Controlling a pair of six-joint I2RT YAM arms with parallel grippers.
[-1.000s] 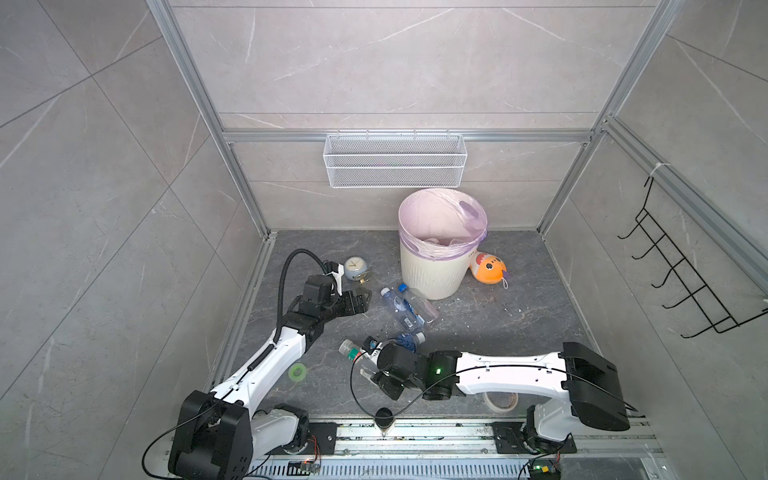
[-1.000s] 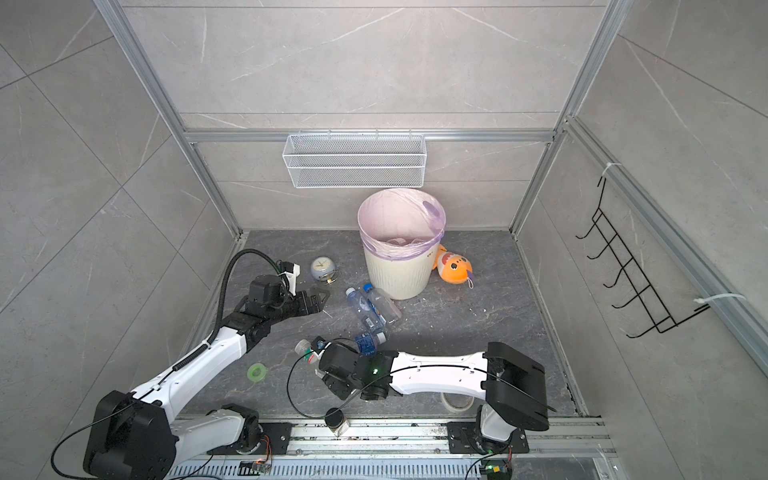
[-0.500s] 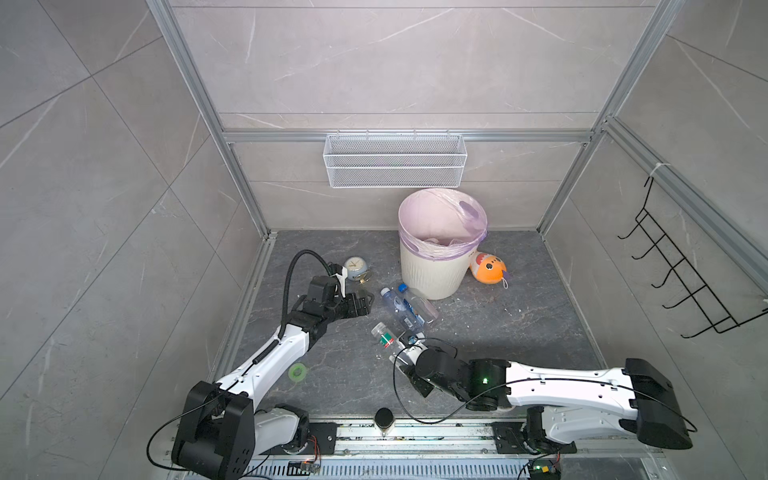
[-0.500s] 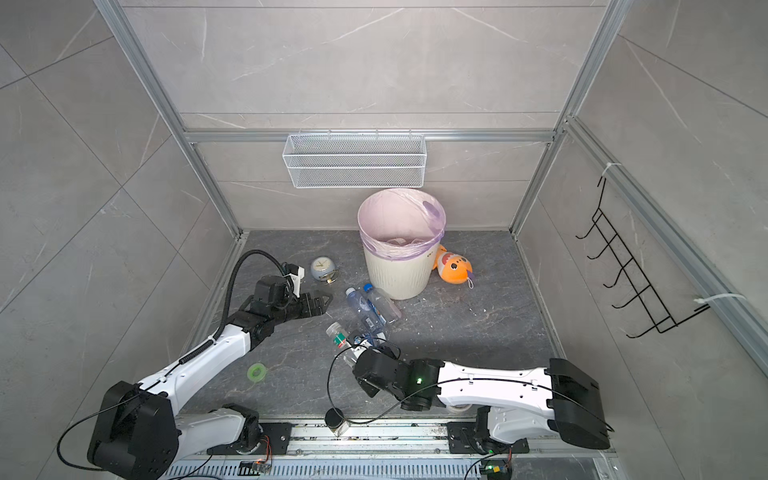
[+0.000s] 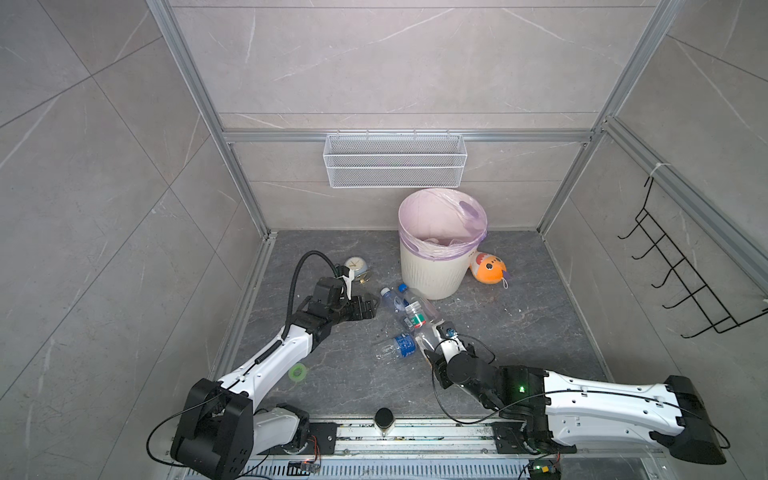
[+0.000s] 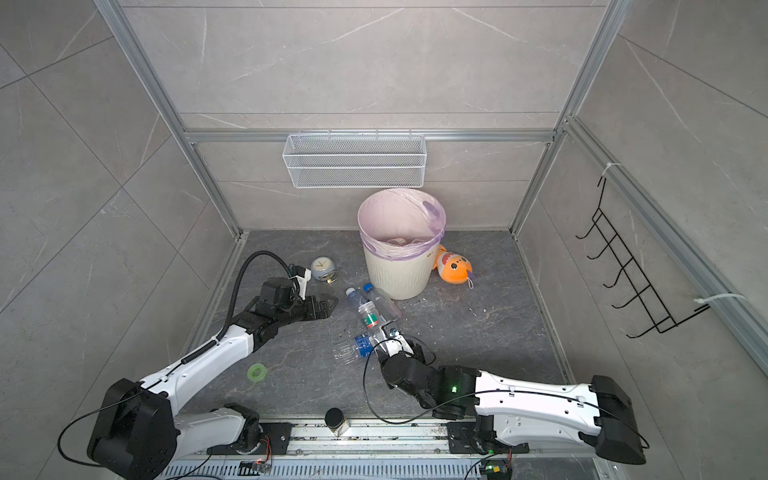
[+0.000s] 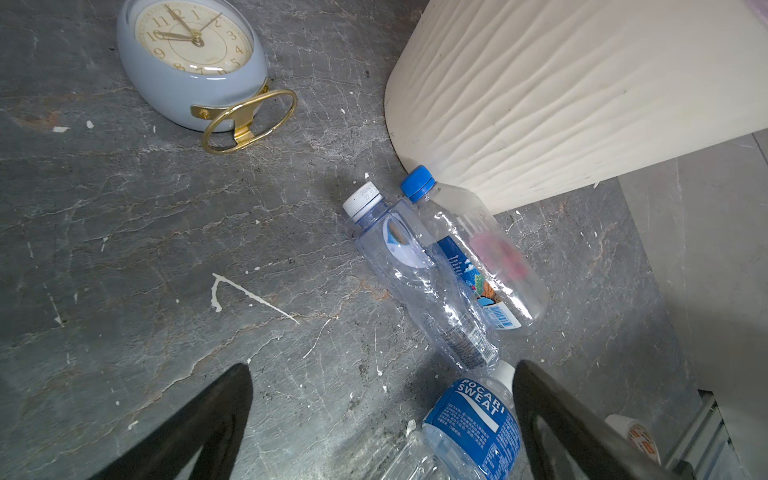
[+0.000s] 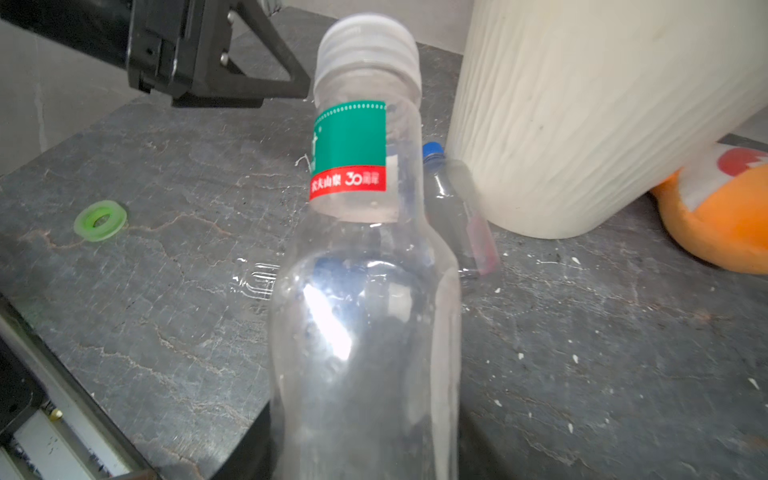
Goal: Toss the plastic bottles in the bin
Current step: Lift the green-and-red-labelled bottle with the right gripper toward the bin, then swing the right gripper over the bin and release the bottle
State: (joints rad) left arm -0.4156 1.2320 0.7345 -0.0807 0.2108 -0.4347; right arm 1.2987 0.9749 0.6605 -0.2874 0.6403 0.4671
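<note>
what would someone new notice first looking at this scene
The pink-lined cream bin stands at the back, with a bright orange plush toy beside it on the right. In front of it, the right gripper is shut on a clear green-labelled bottle, held cap-first toward the bin, with loose bottles lying by the bin's foot. The left gripper hangs open and empty nearby.

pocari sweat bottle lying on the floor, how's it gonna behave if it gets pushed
The Pocari Sweat bottle looks empty, so probably light and easily shoved. It lies on its side, round-bodied, so it will likely roll. Its thin clear walls may dent if squeezed.
</note>
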